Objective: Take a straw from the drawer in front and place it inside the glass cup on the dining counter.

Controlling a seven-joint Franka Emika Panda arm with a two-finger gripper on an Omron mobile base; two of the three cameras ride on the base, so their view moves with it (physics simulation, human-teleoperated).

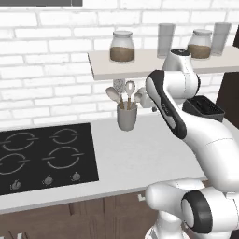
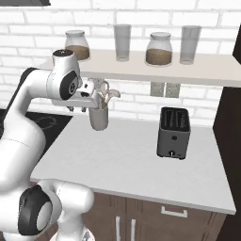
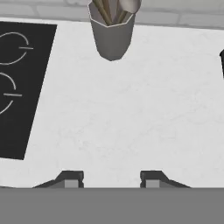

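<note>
Left base view: the arm's white base and elbow sit nearest the lens, lower right. Beyond, white worktop [image 1: 130, 158] with black cooktop [image 1: 46, 156] to the left, grey utensil crock [image 1: 126, 116] at the wall, toaster [image 1: 203, 108] partly hidden behind the arm. The hand itself is masked by the forearm.

Right base view: claw [image 2: 89, 101] is raised above the worktop, just in front of the crock; toaster well to its right. Closed cabinet fronts [image 2: 141, 219] lie below the counter edge.

Hand view: two fingertips [image 3: 70, 179] stand apart, moderately open, nothing between them; bare worktop beneath, crock ahead.

Progress: judged at the very start. Straw and dining counter not located; drawer not identified as open. Opening, picking and placing all remain.
</note>
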